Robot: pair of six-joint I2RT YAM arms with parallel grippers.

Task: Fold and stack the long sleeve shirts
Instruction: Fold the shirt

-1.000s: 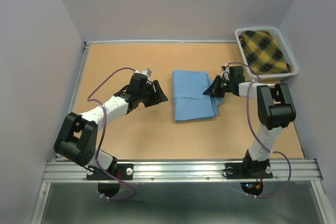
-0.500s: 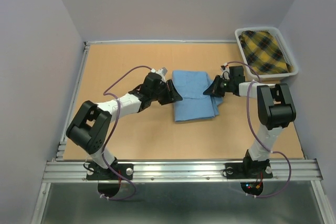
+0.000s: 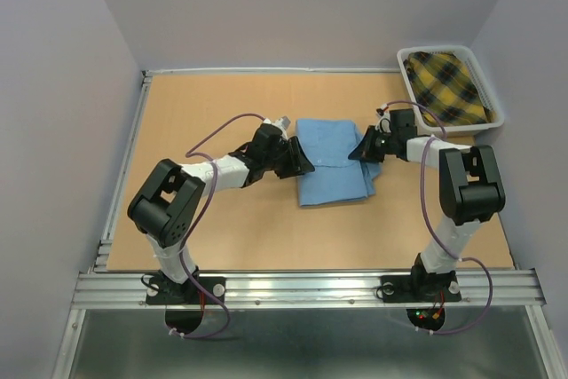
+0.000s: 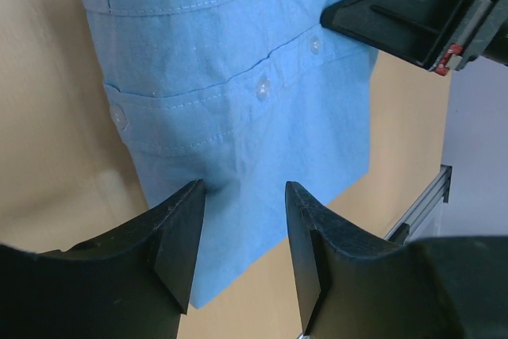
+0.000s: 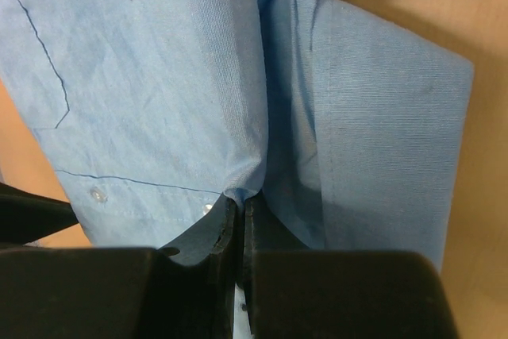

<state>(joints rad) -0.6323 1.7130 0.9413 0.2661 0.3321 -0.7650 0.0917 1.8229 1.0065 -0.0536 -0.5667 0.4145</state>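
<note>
The left gripper is now sitting right at the left edge of the blue shirt; a second ago it was well off to the left, out over the bare table. The right side of the shirt is also sitting a little further right than it was.

The blue shirt is lying folded in the middle of the table, between the two arms. In the left wrist view, the left gripper is hanging over the shirt with its two fingers partly apart and a gap showing between them. Blue cloth is showing in that gap, with a row of small buttons beyond the fingertips. The fingers are not squeezing anything.

The right gripper is holding the right edge of the shirt. In the right wrist view, the right gripper is pinching tight on a little peak of blue cloth, and the cloth is bunching up where the fingers are meeting.

A white basket is sitting in the far right corner of the table. A yellow checked cloth is lying inside it, filling most of it. The basket is standing well apart from the blue shirt.
</note>
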